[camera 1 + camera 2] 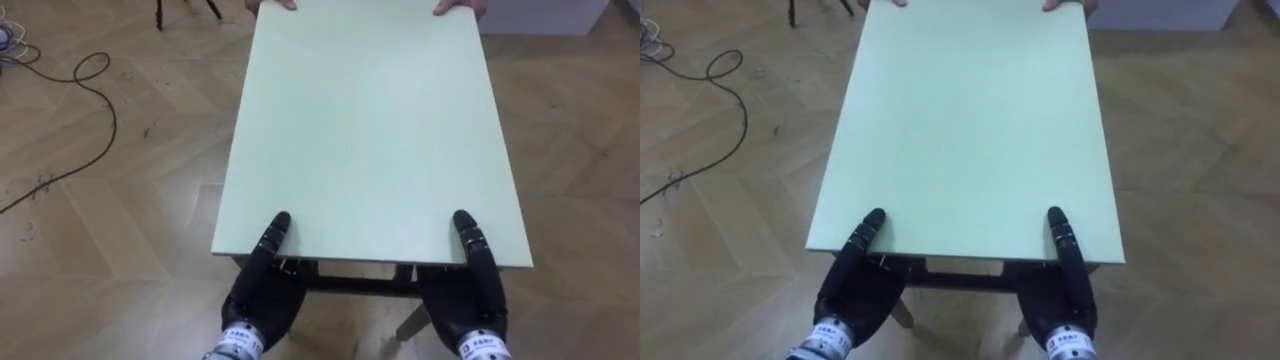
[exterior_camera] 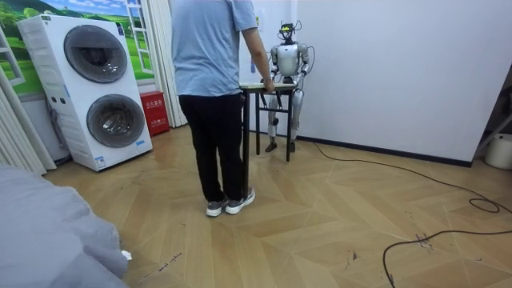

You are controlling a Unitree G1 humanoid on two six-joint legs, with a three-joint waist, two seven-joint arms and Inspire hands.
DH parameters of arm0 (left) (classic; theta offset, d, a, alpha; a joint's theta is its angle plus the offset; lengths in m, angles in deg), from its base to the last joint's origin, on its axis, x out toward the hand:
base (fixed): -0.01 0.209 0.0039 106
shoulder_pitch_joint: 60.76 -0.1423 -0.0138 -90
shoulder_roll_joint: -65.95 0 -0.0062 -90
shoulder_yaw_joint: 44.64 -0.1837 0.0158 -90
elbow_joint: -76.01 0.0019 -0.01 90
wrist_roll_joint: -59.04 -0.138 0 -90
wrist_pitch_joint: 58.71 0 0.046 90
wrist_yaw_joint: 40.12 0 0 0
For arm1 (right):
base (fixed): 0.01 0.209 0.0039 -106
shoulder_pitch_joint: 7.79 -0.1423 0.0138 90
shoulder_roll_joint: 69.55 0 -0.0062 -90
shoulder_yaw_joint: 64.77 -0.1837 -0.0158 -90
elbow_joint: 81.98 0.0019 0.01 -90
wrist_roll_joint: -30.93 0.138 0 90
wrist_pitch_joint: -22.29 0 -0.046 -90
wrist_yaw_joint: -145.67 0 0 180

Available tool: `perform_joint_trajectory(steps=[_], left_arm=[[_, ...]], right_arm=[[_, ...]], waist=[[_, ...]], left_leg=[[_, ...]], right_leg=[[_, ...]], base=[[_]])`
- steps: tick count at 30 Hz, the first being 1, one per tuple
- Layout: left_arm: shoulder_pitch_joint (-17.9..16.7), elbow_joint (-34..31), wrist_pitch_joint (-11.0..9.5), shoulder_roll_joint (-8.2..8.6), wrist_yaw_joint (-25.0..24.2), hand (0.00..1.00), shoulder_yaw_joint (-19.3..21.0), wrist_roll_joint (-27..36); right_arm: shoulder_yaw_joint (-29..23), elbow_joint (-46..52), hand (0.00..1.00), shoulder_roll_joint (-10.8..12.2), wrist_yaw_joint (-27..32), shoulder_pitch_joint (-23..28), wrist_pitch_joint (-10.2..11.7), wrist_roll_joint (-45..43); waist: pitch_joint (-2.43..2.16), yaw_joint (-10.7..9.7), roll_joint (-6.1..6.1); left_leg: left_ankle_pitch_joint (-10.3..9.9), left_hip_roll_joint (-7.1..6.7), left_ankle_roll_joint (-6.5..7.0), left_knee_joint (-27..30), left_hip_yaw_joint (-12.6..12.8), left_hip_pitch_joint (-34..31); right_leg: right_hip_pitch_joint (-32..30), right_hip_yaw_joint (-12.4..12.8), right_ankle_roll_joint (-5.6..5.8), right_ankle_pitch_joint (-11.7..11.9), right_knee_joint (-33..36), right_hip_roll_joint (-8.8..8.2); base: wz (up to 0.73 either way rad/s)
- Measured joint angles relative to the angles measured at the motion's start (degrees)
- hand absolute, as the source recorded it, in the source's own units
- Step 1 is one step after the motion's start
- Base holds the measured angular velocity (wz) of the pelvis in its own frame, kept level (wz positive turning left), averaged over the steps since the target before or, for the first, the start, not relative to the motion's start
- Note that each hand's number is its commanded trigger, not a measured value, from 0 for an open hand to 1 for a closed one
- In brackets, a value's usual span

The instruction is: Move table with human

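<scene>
A pale green table point(image 1: 370, 130) with dark legs lies lengthwise before me. My left hand point(image 1: 262, 285) grips its near edge at the left, thumb lying on top and palm below the edge. My right hand point(image 1: 470, 290) grips the near edge at the right in the same way. At the far edge a person's two hands point(image 1: 458, 6) hold the tabletop. In the room view the person point(image 2: 212, 80) stands with their back to the camera at the table point(image 2: 254, 86), and I stand upright opposite, close to a white wall.
A dark cable point(image 1: 90, 90) loops over the wooden floor to my left. Two stacked washing machines point(image 2: 100, 88) and a red box point(image 2: 154, 112) stand at the room view's left. Another cable point(image 2: 416, 240) trails over the open floor at that view's right.
</scene>
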Motion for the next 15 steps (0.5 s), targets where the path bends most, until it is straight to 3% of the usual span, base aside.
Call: perform_joint_trajectory(steps=[6,15], left_arm=[[-3.6,-3.0,-1.0,-0.89,0.0,1.00,0.2,0.0],[-5.0,-4.0,-2.7,-1.26,0.0,1.00,0.1,-0.1]], right_arm=[[2.3,0.0,1.00,-0.5,0.1,0.1,0.5,0.0],[4.5,0.0,1.00,-0.7,0.1,0.1,1.8,0.8]], waist=[[0.03,0.0,-0.39],[0.07,0.1,-0.48]], left_leg=[[0.8,1.49,-1.31,-1.8,-0.1,0.7],[1.5,1.94,-1.90,-2.2,-0.9,0.5]], right_leg=[[1.6,-0.1,-1.06,1.4,-4.0,2.26],[2.4,-0.5,-1.72,2.4,-6.0,3.12]], base=[[-0.02],[0.01]])
